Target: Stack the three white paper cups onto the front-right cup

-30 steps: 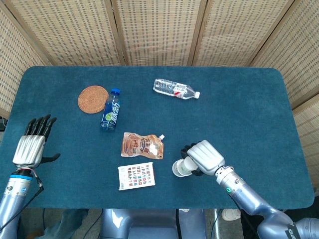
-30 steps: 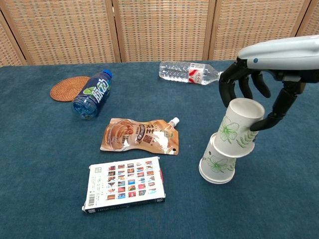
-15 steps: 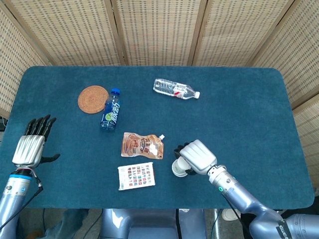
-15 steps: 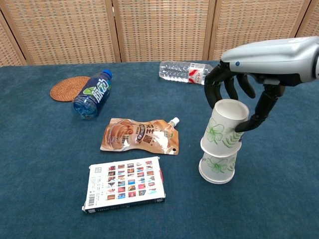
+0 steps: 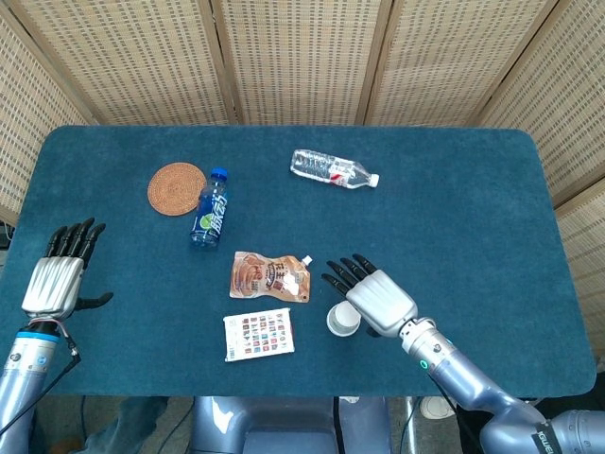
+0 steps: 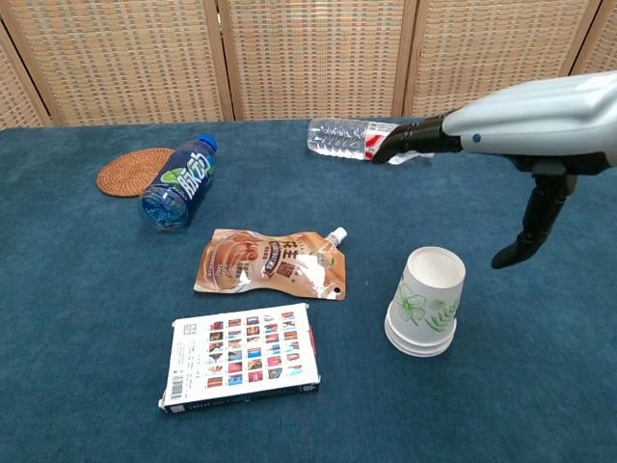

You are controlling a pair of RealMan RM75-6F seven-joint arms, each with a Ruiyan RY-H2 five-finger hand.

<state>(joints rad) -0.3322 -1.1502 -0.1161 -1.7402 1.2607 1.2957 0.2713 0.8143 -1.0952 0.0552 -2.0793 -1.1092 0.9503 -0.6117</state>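
A stack of white paper cups [image 6: 424,307] with a green leaf print stands upright on the blue table, right of centre near the front; in the head view the cup stack [image 5: 343,319] shows its closed base. My right hand [image 5: 376,294] hovers just above and to the right of it, fingers spread flat and holding nothing; in the chest view the right hand [image 6: 525,121] stretches over the stack with its thumb hanging down beside it. My left hand [image 5: 61,274] rests open at the table's left edge, far from the cups.
A brown spouted pouch [image 6: 271,262] and a flat printed box [image 6: 242,357] lie left of the cups. A blue bottle [image 6: 178,181] and a woven coaster [image 6: 131,171] sit at the back left. A clear water bottle [image 6: 357,140] lies at the back centre.
My right hand held a cup tilted over the stack, lowered it on, then let go and spread its fingers. The cup now sits nested. The left hand stayed still.
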